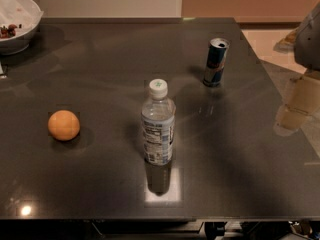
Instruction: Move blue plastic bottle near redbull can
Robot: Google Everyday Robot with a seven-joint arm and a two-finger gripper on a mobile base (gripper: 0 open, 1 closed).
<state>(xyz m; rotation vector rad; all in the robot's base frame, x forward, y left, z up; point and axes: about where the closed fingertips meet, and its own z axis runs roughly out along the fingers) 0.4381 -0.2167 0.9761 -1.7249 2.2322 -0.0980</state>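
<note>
Camera view: the blue plastic bottle (158, 126) stands upright on the dark table (90, 184), just below the middle of the frame, with its white cap on top. Its long axis is vertical, so a grasp from the side across the body looks the natural one. The redbull can (216, 62) also stands upright, toward the upper right of the bottle and well apart from it.

The gripper (311, 39) shows only as a grey mass cut off at the right edge of the frame, above its pale fingers. I cannot tell whether it is open or closed, and it holds nothing that I can see.

From there the bottle lies to the left and lower in the frame, and the can is the nearer of the two. A reach for the bottle would have to pass below the can so as not to knock it.

An orange (63, 125) sits at the left, and a white bowl (15, 21) in the upper left corner; both are away from that path.
</note>
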